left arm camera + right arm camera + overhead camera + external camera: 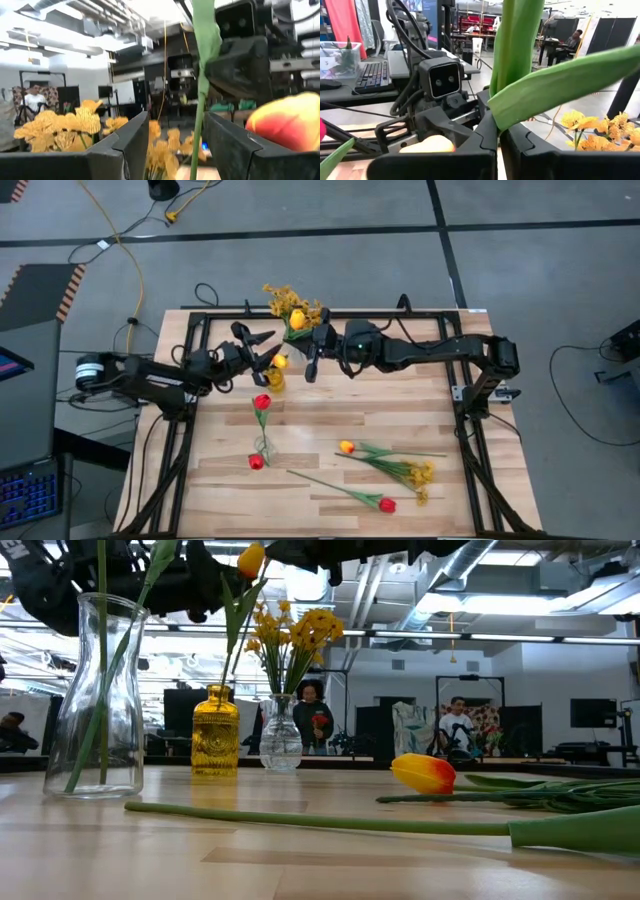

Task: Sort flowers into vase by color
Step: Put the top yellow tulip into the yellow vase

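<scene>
A yellow-orange tulip [280, 362] stands tilted with its stem in the amber vase [215, 730]. My right gripper [308, 365] reaches in from the table's right and is shut on another yellow tulip's greenery. My left gripper [172, 145] comes from the left, open, with a finger on either side of the green stem [199, 125], touching nothing. Mustard-yellow sprays [293, 305] stand in the far clear vase [281, 735]. Two red tulips stand in the near clear vase [95, 690]. My right gripper pinches the other yellow tulip's green stem and a broad leaf [496, 107] between its two fingers, coming level from the table's right, across the stem. The greenery rises out of the shut fingers. The stem's lower end [222, 690] hangs free; the flower leans.
On the near half of the table lie a red tulip [255, 462], a yellow-orange tulip [346, 447] and a mustard spray [420, 473]. All three vases stand close together at the left centre. People sit in the room beyond the table.
</scene>
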`<control>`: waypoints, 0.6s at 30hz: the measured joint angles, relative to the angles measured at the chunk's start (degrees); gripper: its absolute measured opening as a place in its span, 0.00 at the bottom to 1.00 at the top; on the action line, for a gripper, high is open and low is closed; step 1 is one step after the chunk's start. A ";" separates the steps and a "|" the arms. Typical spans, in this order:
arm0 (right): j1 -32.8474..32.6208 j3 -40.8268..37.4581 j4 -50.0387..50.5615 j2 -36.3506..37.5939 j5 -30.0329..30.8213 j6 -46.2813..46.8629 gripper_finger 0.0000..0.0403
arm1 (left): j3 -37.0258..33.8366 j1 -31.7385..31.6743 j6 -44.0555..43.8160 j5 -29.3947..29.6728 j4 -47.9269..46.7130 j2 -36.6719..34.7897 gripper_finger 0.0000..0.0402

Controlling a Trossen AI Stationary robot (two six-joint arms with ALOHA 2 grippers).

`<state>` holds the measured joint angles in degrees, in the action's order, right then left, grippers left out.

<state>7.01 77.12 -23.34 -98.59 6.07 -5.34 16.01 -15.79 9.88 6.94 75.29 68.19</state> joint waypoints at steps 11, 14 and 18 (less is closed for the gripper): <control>0.33 0.07 0.52 -0.02 -2.34 3.30 0.08 | -0.02 0.02 1.10 -0.02 -24.01 -19.83 0.45; 0.33 0.07 0.45 -0.02 -2.83 3.86 0.08 | -0.02 0.02 0.95 -0.02 -29.26 -24.15 0.45; 0.28 0.07 0.84 -0.02 -2.95 3.96 0.08 | -0.02 0.01 0.37 -0.03 -34.62 -28.13 0.45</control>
<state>7.29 77.19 -22.50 -98.61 3.11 -1.38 15.99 -15.78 10.25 6.91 40.67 40.06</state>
